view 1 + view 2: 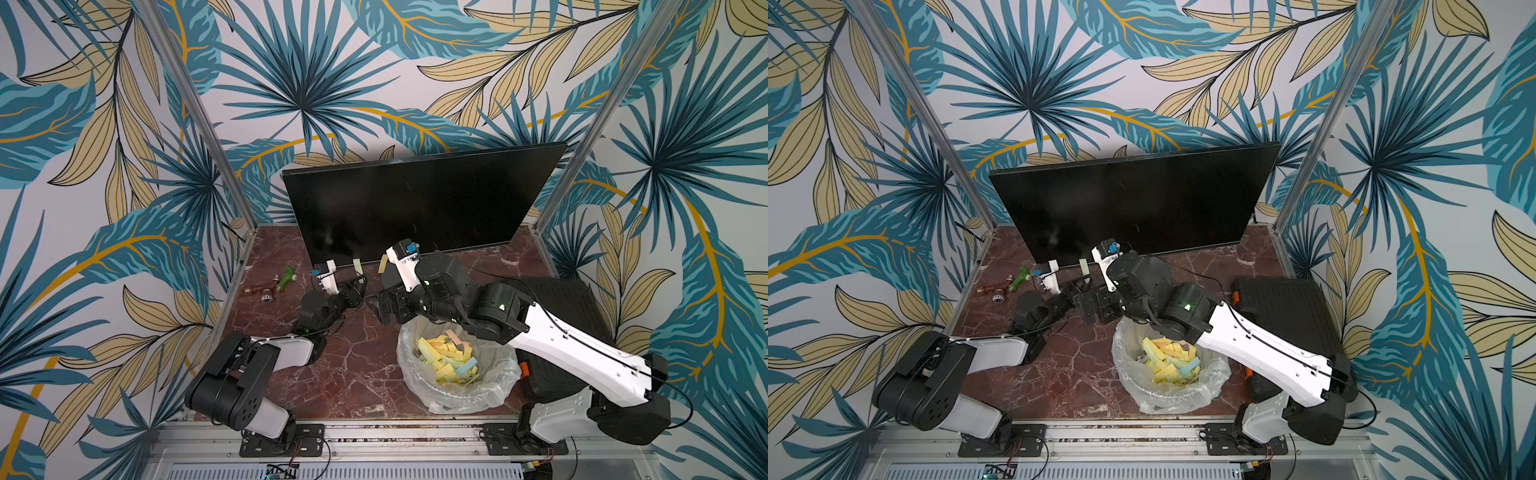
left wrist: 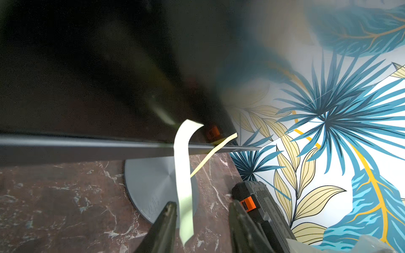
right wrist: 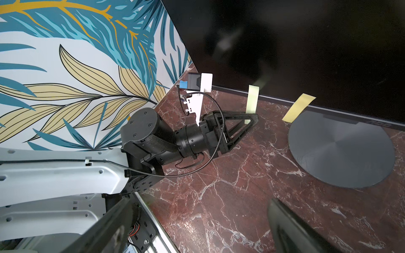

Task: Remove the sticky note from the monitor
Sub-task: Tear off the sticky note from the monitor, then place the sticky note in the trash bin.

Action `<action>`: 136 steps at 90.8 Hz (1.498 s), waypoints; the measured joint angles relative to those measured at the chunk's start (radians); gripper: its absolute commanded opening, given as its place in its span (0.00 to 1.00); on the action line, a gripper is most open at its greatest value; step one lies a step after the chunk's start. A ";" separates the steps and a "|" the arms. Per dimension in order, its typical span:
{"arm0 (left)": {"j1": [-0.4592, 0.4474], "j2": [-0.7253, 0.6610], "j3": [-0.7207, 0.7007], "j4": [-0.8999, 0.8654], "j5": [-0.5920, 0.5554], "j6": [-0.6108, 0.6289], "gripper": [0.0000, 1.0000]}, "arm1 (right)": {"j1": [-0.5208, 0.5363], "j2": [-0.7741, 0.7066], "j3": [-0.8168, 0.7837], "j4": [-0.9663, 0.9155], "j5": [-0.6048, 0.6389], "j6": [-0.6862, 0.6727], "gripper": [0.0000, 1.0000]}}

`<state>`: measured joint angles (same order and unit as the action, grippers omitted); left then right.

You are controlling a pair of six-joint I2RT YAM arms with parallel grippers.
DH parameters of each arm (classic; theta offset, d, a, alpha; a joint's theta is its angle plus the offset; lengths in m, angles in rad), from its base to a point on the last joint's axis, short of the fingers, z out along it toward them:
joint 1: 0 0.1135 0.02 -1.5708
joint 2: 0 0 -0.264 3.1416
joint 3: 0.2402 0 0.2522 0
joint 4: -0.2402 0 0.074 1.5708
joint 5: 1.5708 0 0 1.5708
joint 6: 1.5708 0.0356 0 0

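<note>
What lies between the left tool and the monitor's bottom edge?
The pale green sticky note, hanging from the monitor down into the gap of the left tool; the left wrist view shows it.

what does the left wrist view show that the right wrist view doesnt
Only left wrist: the black box with an orange latch. Only right wrist: the left arm from outside and the open right gripper. Both: the monitor, its grey foot, the yellow note, and the left gripper with jaws apart around the pale green note.
</note>
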<state>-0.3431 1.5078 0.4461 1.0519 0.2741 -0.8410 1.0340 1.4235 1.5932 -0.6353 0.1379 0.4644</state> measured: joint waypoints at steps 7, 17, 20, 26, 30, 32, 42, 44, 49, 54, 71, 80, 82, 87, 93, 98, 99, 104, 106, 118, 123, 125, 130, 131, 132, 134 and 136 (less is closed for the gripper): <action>0.000 0.002 0.000 0.004 0.000 -0.006 0.27 | 0.000 -0.002 0.000 0.000 0.000 0.002 0.99; 0.000 0.002 0.000 0.008 0.001 -0.008 0.18 | 0.000 -0.003 0.000 0.000 0.000 0.003 0.99; 0.000 0.002 -0.001 0.008 0.000 -0.010 0.16 | 0.000 -0.003 0.000 0.000 0.000 0.003 0.99; 0.001 0.002 -0.003 0.010 0.000 -0.012 0.11 | 0.000 -0.003 -0.001 0.000 0.000 0.003 0.99; 0.001 0.002 -0.004 0.010 0.001 -0.011 0.08 | 0.000 -0.003 -0.001 0.000 0.000 0.003 0.99; 0.001 0.002 -0.005 0.010 0.001 -0.015 0.05 | 0.000 -0.003 -0.002 0.000 0.000 0.003 0.99; 0.001 -0.002 -0.008 0.009 0.003 -0.013 0.00 | 0.000 -0.004 -0.006 0.000 0.000 0.003 0.99; 0.001 -0.005 -0.010 0.008 0.003 -0.014 0.00 | 0.000 -0.004 -0.008 0.000 0.000 0.003 0.99; 0.001 -0.012 -0.014 0.006 0.004 -0.015 0.00 | 0.000 -0.004 -0.010 0.000 0.001 0.003 0.99; 0.001 -0.025 -0.023 0.005 0.004 -0.016 0.00 | 0.000 -0.004 -0.013 0.000 0.002 0.003 0.99; 0.001 -0.110 -0.064 -0.023 0.016 -0.016 0.00 | 0.000 -0.012 -0.032 0.002 0.004 0.004 0.99; 0.001 -0.186 -0.090 -0.073 0.022 -0.014 0.00 | 0.000 -0.021 -0.045 0.002 0.008 0.004 0.99; 0.001 -0.203 -0.095 -0.086 0.023 -0.014 0.00 | 0.000 -0.023 -0.048 0.002 0.008 0.004 0.99; 0.000 -0.259 -0.108 -0.125 0.023 -0.011 0.00 | 0.000 -0.027 -0.054 0.003 0.012 0.003 0.99; -0.002 -0.329 -0.121 -0.176 0.023 -0.006 0.00 | 0.000 -0.034 -0.063 0.004 0.019 0.004 0.99; -0.007 -0.398 -0.132 -0.228 0.019 -0.002 0.00 | 0.000 -0.042 -0.074 0.006 0.026 0.004 0.99; -0.009 -0.411 -0.134 -0.239 0.018 -0.001 0.00 | 0.000 -0.043 -0.076 0.006 0.027 0.003 0.99; -0.016 -0.489 -0.144 -0.299 0.010 0.003 0.00 | 0.000 -0.053 -0.088 0.009 0.037 0.004 0.99; -0.019 -0.518 -0.146 -0.324 0.006 0.004 0.00 | 0.000 -0.058 -0.093 0.009 0.042 0.004 0.99; -0.053 -0.700 -0.148 -0.478 -0.013 0.021 0.00 | 0.000 -0.089 -0.122 0.010 0.065 0.004 0.99; -0.071 -0.770 -0.145 -0.550 -0.023 0.033 0.00 | 0.000 -0.101 -0.130 0.009 0.076 0.004 1.00; -0.078 -0.791 -0.141 -0.579 -0.026 0.035 0.00 | 0.000 -0.105 -0.132 0.009 0.079 0.005 0.99; -0.100 -0.839 -0.124 -0.660 -0.035 0.049 0.00 | 0.000 -0.118 -0.141 0.009 0.089 0.006 1.00; -0.104 -0.846 -0.120 -0.674 -0.037 0.053 0.00 | 0.000 -0.121 -0.143 0.009 0.090 0.007 0.99; -0.108 -0.853 -0.116 -0.689 -0.039 0.057 0.00 | 0.000 -0.124 -0.145 0.009 0.093 0.007 0.99; -0.116 -0.864 -0.106 -0.713 -0.042 0.061 0.00 | 0.000 -0.130 -0.149 0.009 0.096 0.008 0.99; -0.124 -0.876 -0.095 -0.743 -0.046 0.067 0.00 | 0.000 -0.137 -0.154 0.009 0.100 0.010 0.99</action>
<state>-0.4675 0.6319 0.3511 0.3084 0.2279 -0.7742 1.0340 1.2861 1.4387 -0.6262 0.2382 0.4740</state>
